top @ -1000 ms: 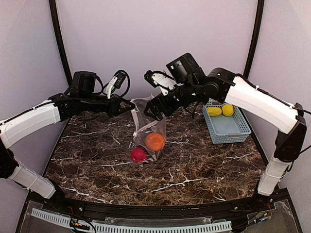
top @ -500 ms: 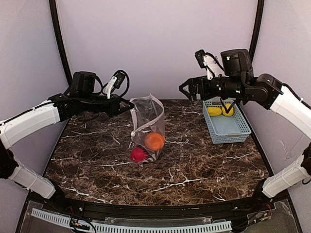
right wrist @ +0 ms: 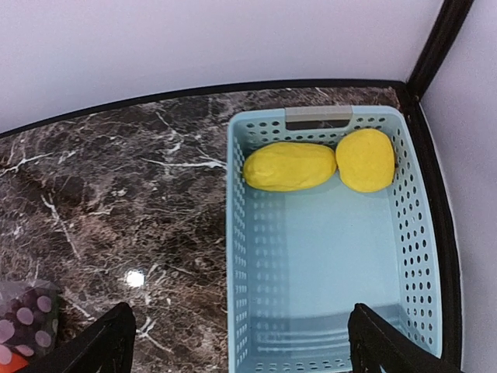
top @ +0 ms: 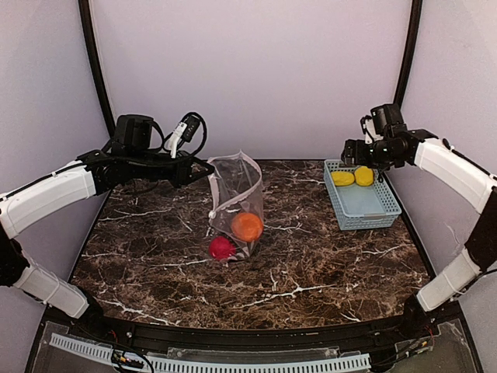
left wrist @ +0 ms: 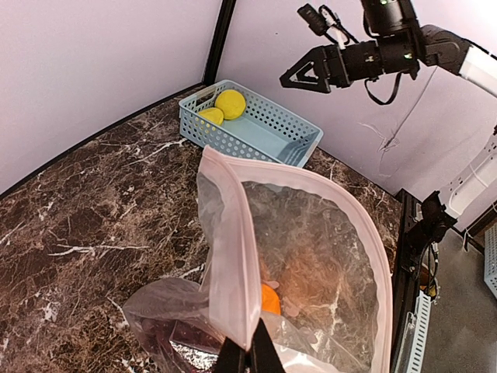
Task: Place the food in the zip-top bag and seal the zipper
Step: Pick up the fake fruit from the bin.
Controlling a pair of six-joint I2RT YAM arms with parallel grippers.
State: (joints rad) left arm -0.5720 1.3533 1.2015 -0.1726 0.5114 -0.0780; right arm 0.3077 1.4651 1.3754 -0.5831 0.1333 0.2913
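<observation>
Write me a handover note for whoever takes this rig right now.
Left gripper: shut on the zip-top bag at its zipper strip, holding the mouth up and open.
Right gripper: open, empty, above the basket.
Done: orange piece is in the bag; red apple sits at its foot, inside or not unclear.
Left: two yellow pieces lie in the basket; bag them, then seal the zipper.

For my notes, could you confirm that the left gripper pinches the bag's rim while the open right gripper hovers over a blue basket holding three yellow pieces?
Not quite: the blue basket holds two yellow pieces, not three, as the right wrist view shows. The left gripper does pinch the bag's rim, and the open right gripper hovers over the basket.
</observation>
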